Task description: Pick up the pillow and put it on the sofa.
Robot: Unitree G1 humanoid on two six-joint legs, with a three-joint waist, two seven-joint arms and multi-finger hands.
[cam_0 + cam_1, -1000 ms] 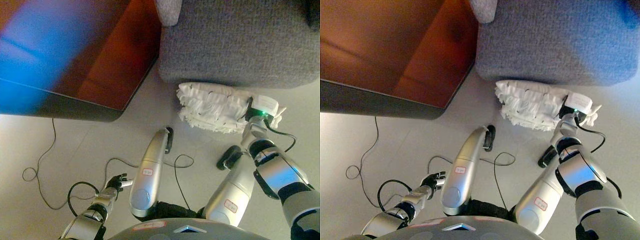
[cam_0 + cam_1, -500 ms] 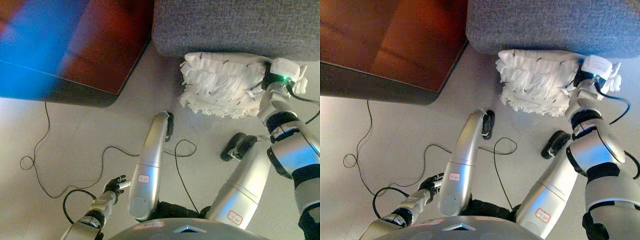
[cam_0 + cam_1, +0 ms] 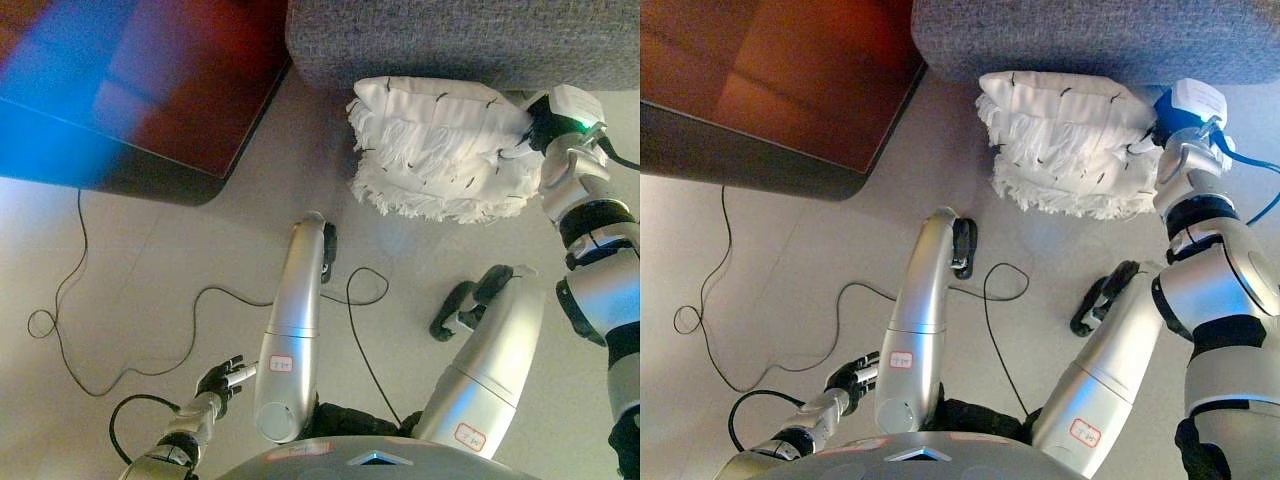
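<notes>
Right robot hand (image 3: 532,130) at right end of pillow (image 3: 440,145), below sofa (image 3: 450,40).

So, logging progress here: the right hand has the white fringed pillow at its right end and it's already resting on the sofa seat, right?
Not on the seat. The pillow is in front of the grey sofa, below its front edge, as the left eye view shows. The right hand is at its right end, as you say.

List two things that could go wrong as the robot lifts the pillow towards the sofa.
1. The right hand meets the pillow only at its right end, its fingers hidden, so the pillow might sag or slip free.
2. The pillow sits close against the sofa front, so it could catch there instead of clearing the seat.
</notes>
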